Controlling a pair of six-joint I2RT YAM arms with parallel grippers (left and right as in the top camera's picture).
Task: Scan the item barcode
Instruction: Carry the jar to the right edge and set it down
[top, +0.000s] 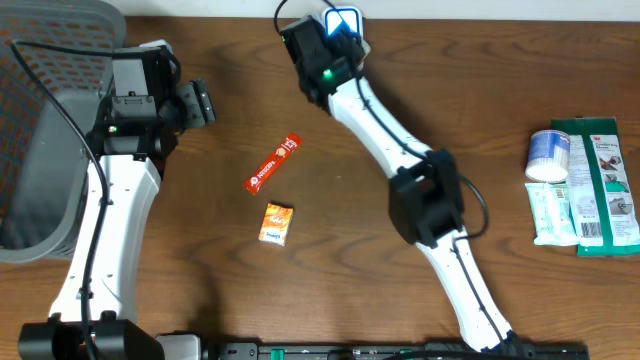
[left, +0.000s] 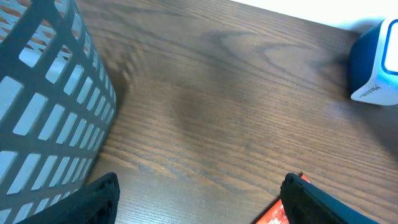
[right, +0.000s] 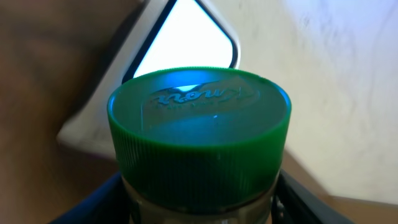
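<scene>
Right gripper (right: 199, 202): closed on the jar (right: 199, 118), one finger on each side of the clear body below the green ribbed cap. In the overhead view the jar sits at top centre, just in front of the scanner (right: 180, 43), whose window is lit. Barcode not visible in any view.

Left gripper (left: 199, 202): jaws wide apart, holding nothing, at upper left just beside the grey basket (top: 50, 120).

Risks:
- The label may face away from the window, so there is no read. Cannot tell its orientation.
- The jar is very near the scanner, which stands at the table's far edge. A push forward could shove it off.
- The body is smooth, so tilting may let it slip.

Room: bare wood across the centre. The red sachet (top: 273, 163) and orange packet (top: 277, 222) lie left of centre, well apart from the right arm. Packaged goods (top: 585, 185) line the right edge.
</scene>
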